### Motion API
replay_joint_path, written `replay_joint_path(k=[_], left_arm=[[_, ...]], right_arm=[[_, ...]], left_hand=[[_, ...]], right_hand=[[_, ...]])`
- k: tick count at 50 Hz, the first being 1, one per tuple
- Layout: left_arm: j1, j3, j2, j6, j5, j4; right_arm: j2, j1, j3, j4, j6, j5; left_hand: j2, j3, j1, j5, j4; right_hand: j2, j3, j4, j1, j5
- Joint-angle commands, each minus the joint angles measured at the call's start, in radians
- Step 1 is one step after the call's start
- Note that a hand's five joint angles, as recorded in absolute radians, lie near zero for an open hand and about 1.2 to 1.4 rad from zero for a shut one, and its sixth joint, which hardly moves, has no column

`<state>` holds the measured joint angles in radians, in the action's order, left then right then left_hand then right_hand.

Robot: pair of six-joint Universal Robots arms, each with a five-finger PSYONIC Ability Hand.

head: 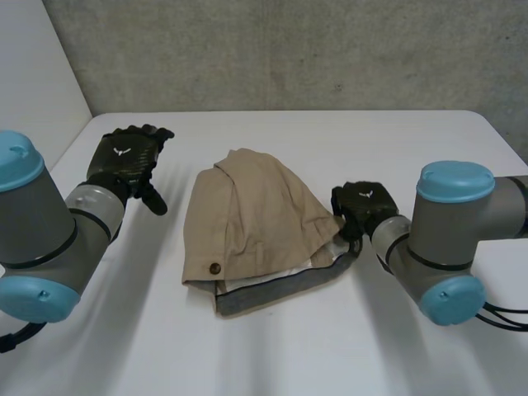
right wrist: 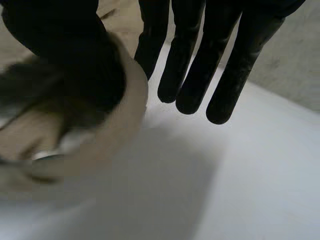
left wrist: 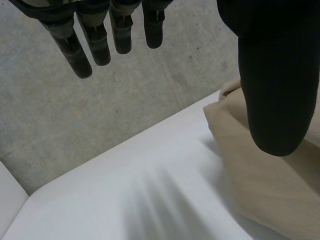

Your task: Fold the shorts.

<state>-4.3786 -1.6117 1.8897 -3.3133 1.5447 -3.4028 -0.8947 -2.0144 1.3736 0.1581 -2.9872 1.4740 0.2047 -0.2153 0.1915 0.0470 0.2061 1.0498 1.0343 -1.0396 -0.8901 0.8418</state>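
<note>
Right robot hand (head: 367,203), fingers straight, touches the folded shorts (head: 256,219); left robot hand (head: 124,161) hovers, fingers spread.

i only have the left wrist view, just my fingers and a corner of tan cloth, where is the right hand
observer: In the head view the right hand sits at the right edge of the tan shorts, across from the left hand.
operator: is it gripping them
observer: Its wrist view shows straight fingers over bare table, with the thumb against the cloth edge. I see no pinch.
operator: how do the shorts lie
observer: Folded into a rounded bundle, with a button and grey lining showing along the near edge.
</note>
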Motion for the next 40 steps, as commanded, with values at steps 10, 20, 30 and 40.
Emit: replay_joint_path(k=[10,20,30,40], left_arm=[[0.016,-0.051,-0.001,-0.002,0.000,-0.013],[0.039,-0.048,0.037,-0.006,0.002,-0.058],[0.080,0.015,0.112,-0.006,-0.002,-0.067],[0.200,0.213,0.282,0.009,0.003,-0.030]], right_arm=[[0.146,0.177,-0.329,0.173,0.302,0.241],[-0.050,0.174,-0.164,0.022,0.297,0.229],[-0.323,0.149,0.140,0.003,0.271,0.151],[-0.408,0.072,0.298,-0.138,-0.021,0.036]], left_hand=[[-0.023,0.034,-0.010,-0.040,-0.025],[-0.009,0.019,0.004,-0.026,-0.010],[0.035,-0.025,0.048,0.018,0.034],[0.138,-0.127,0.151,0.121,0.136]], right_hand=[[-0.158,-0.143,0.148,-0.002,-0.125],[-0.875,-0.860,0.865,0.716,-0.842],[-0.792,-0.776,0.782,0.632,-0.758],[-0.510,-0.494,0.500,0.350,-0.476]])
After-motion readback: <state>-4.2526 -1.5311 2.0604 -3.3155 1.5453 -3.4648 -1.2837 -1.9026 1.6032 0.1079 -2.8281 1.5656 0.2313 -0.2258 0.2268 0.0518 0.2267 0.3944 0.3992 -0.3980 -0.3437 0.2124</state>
